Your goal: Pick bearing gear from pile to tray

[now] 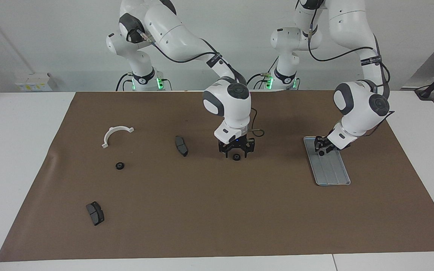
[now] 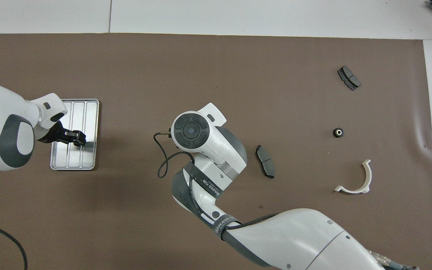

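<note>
- The right gripper [image 1: 236,150] hung low over the middle of the brown mat [image 1: 202,218], fingers spread well apart and gripping nothing
- A black ring [image 1: 236,157] sat just under it, between the parted fingertips; I couldn't tell whether it was touching them
- In the overhead view the right arm's own wrist hid both that gripper and that ring
- The left gripper [image 1: 321,148] was over the tray [image 1: 333,174], at the end nearer the robots; whether it was open or closed I couldn't tell
- The tray lay flat toward the left arm's end of the table, its lengthwise ridges showing
- The pile was scattered toward the right arm's end: a second ring [image 1: 119,165] lay alone on the mat, with the white half-ring bracket [image 1: 116,134] near it and nearer to the robots
- One dark pad [image 1: 181,145] lay beside the right gripper, apart from it
- The other pad [image 1: 95,213] lay farthest from the robots
- As for writing, a black strap [image 2: 206,185] on the right arm carried white lettering, and a second band lower down did too; both were too small to read with any certainty
</note>
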Robot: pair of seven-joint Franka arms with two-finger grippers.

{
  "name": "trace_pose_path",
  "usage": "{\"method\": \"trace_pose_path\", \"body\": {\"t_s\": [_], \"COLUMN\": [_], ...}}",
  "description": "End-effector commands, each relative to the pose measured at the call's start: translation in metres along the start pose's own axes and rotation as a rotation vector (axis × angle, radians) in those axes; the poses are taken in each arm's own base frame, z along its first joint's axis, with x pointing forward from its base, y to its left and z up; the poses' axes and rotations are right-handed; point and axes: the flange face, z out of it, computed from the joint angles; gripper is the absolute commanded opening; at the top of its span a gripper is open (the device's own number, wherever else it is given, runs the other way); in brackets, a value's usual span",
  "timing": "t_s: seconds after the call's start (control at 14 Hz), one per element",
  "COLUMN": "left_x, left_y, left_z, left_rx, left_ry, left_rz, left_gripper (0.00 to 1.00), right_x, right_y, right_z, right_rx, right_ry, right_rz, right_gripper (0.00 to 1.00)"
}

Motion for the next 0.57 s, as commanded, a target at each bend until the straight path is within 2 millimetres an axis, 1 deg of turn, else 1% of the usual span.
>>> {"method": "trace_pose_path", "body": {"t_s": [0.0, 0.07, 0.21, 0.29, 0.36, 0.5], "left_x": [0.001, 0.007, 0.017, 0.023, 0.027, 0.028], "left_y": [0.006, 0.009, 0.046, 0.074, 0.105, 0.162], "left_z": [-0.005, -0.013, -0.019, -0.021, -0.022, -0.019], "left_rx": [0.000, 0.003, 0.010, 0.013, 0.014, 0.012], "left_ry": [0.028, 0.044, 0.062, 0.072, 0.089, 0.110], "left_rz": [0.013, 0.010, -0.009, -0.042, -0.074, -0.140], "left_gripper": [0.81, 0.81, 0.80, 0.80, 0.79, 0.77], "right_x": [0.032, 0.043, 0.050, 0.053, 0.052, 0.054], "right_y": [0.058, 0.080, 0.136, 0.163, 0.181, 0.227], "right_z": [-0.046, -0.060, -0.074, -0.076, -0.078, -0.078], "right_rx": [-0.010, -0.012, -0.044, -0.051, -0.044, -0.050], "right_ry": [0.035, 0.046, 0.044, 0.033, 0.017, -0.003], "right_rz": [0.007, 0.015, -0.003, -0.025, -0.044, -0.077], "right_gripper": [1.00, 1.00, 1.00, 1.00, 1.00, 1.00]}}
